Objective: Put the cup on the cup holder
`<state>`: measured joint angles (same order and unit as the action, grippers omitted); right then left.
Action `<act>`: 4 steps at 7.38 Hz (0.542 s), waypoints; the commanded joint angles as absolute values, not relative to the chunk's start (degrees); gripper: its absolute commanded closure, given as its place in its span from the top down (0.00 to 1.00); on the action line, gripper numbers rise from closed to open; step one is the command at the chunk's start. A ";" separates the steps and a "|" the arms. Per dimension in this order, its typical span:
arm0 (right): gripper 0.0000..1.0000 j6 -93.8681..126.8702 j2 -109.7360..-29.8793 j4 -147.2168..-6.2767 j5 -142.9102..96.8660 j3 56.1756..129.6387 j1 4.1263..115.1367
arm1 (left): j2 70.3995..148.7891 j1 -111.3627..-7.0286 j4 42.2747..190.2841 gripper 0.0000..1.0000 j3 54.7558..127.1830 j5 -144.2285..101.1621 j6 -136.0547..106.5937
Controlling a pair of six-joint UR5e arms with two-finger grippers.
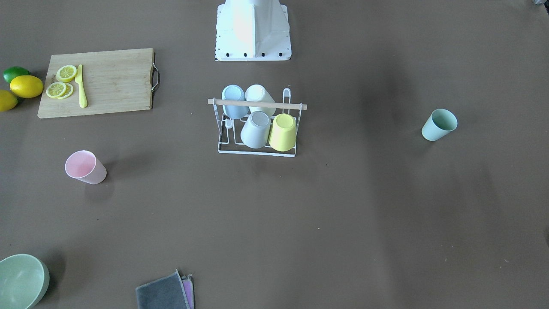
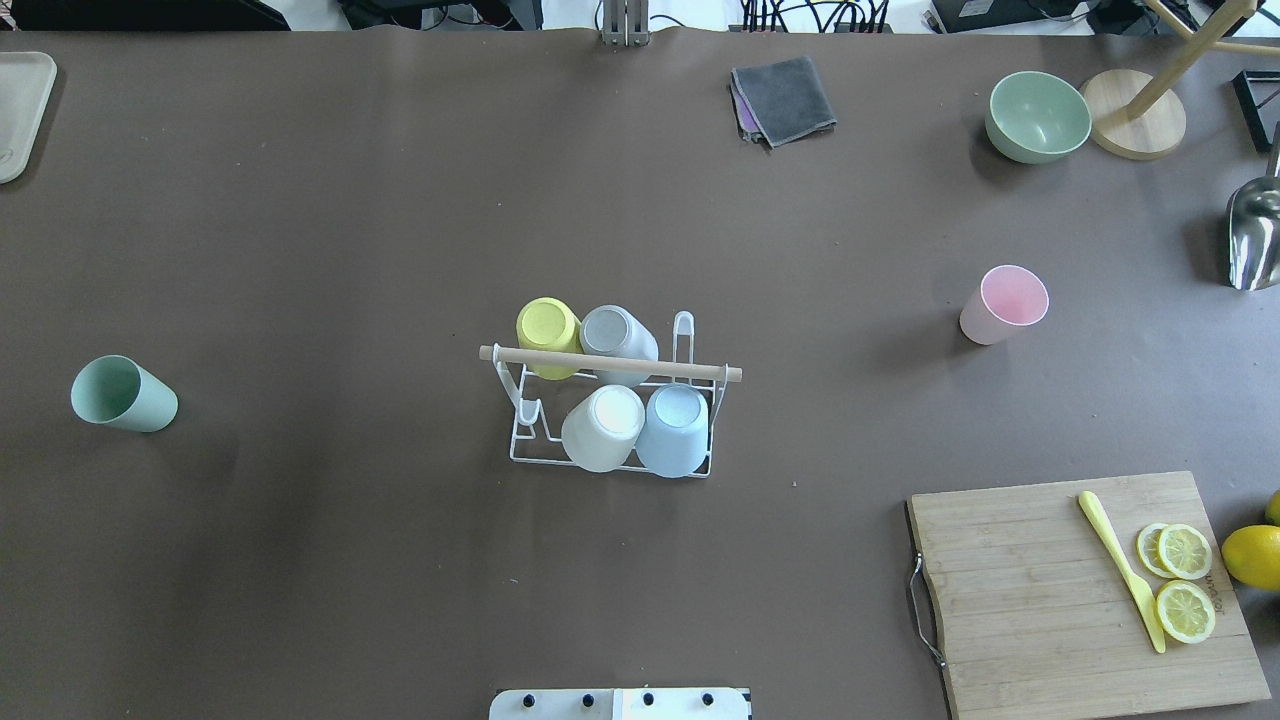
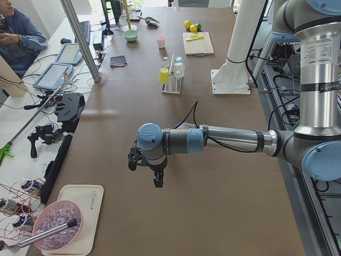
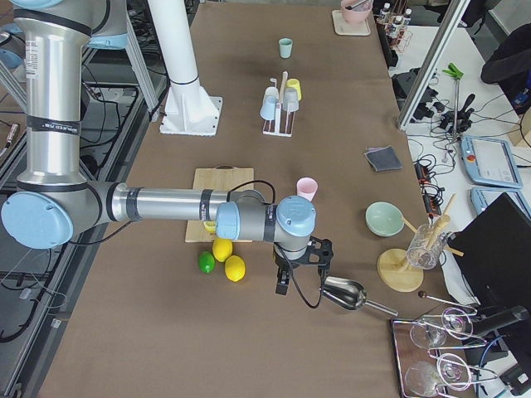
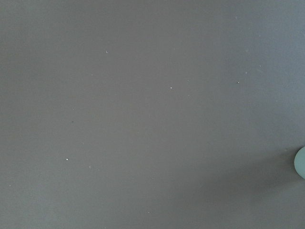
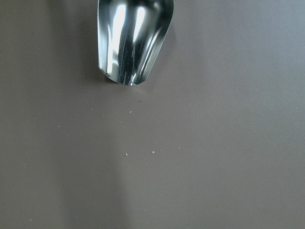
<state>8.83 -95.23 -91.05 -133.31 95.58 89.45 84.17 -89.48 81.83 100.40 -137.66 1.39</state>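
The cup holder point(image 1: 257, 104) point(image 2: 610, 363), a white wire rack with a wooden rod, stands mid-table and carries several upside-down cups. A pink cup point(image 1: 85, 167) point(image 2: 1003, 304) stands upright on the robot's right. A pale green cup point(image 1: 439, 124) point(image 2: 122, 394) stands far to its left, and its rim edge point(image 5: 300, 163) shows in the left wrist view. My left gripper point(image 3: 145, 175) hovers over bare table near the left end. My right gripper point(image 4: 300, 278) hangs beside a metal scoop point(image 6: 133, 40). I cannot tell whether either gripper is open or shut.
A wooden cutting board point(image 2: 1085, 590) with lemon slices and a yellow knife lies on the robot's right, lemons point(image 1: 26, 86) and a lime beside it. A green bowl point(image 2: 1038, 116), folded cloths point(image 2: 783, 98) and a wooden stand base point(image 2: 1135, 127) sit along the far edge.
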 commanded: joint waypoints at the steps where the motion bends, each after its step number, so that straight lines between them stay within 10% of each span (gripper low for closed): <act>1: 1.00 8.88 -95.19 -91.05 -133.24 95.45 89.38 | 84.02 -89.47 81.83 0.98 100.37 -137.55 1.41; 4: 1.00 9.14 -95.19 -91.05 -133.07 95.71 89.38 | 84.11 -88.95 81.83 0.98 100.37 -137.46 1.41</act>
<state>8.97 -95.22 -91.05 -133.21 95.54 89.39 84.07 -89.15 81.83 100.38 -137.53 1.41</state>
